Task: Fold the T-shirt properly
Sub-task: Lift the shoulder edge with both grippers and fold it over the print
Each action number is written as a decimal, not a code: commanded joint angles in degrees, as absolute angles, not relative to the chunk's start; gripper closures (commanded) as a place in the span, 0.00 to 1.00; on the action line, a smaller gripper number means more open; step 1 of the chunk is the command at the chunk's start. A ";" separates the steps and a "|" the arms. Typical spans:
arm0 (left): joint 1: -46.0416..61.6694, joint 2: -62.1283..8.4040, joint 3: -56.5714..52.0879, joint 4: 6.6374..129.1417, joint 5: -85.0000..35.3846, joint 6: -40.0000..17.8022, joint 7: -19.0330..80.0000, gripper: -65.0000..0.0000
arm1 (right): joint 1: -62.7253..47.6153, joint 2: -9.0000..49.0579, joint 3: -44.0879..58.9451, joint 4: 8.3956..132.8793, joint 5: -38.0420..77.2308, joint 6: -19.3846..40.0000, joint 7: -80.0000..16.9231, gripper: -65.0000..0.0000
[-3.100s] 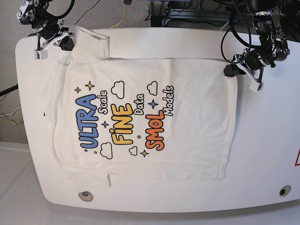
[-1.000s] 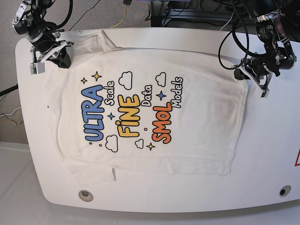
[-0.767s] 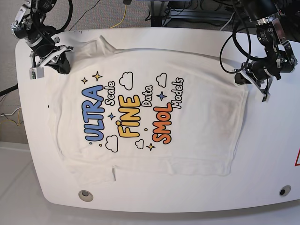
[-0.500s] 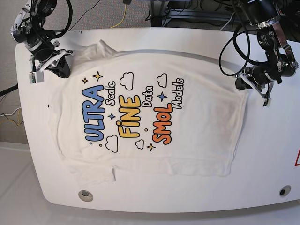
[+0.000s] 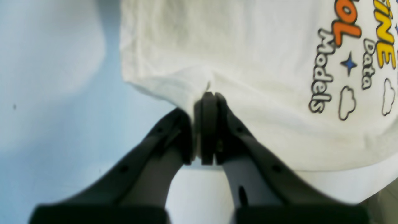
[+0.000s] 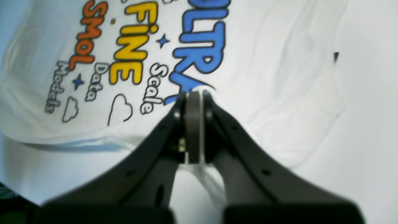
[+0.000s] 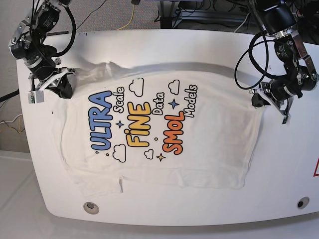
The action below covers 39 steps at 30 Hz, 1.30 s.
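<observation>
The white T-shirt (image 7: 199, 144) with the blue, yellow and orange print lies on the white table (image 7: 289, 169), print up. Its far edge is lifted and pulled toward the near side. My left gripper (image 7: 258, 101) is shut on the shirt's edge at the right; in the left wrist view the left gripper (image 5: 207, 93) pinches white cloth (image 5: 248, 46). My right gripper (image 7: 64, 88) is shut on the shirt's edge at the left; in the right wrist view the right gripper (image 6: 194, 92) pinches cloth near the blue letters (image 6: 202, 40).
Cables (image 7: 132, 15) and equipment lie beyond the table's far edge. Two round fittings (image 7: 90, 207) sit near the table's front edge, one on each side. A small dark speck (image 6: 335, 56) shows on the table beside the shirt.
Both grippers have moved toward the table's near side, dragging the shirt's far edge with them. The shirt's top edge has come away from the far edge of the table.
</observation>
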<state>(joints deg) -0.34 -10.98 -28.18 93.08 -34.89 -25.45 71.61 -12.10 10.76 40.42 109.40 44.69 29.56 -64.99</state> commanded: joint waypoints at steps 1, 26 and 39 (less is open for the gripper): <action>-2.15 -11.74 -28.44 93.85 -35.56 -25.27 71.08 0.95 | -10.59 12.35 40.75 110.20 44.88 28.97 -63.78 1.00; -8.04 -12.88 -28.44 93.58 -34.42 -25.27 70.81 0.95 | -3.21 14.99 32.84 103.69 34.68 29.23 -63.52 1.00; -9.36 -12.70 -28.09 93.58 -29.32 -25.45 68.09 0.95 | -1.19 13.67 30.90 103.52 29.67 29.23 -62.81 1.00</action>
<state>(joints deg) -8.29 -11.94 -28.12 92.77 -28.67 -25.32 69.73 -2.26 12.86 30.68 102.63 29.74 28.95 -64.14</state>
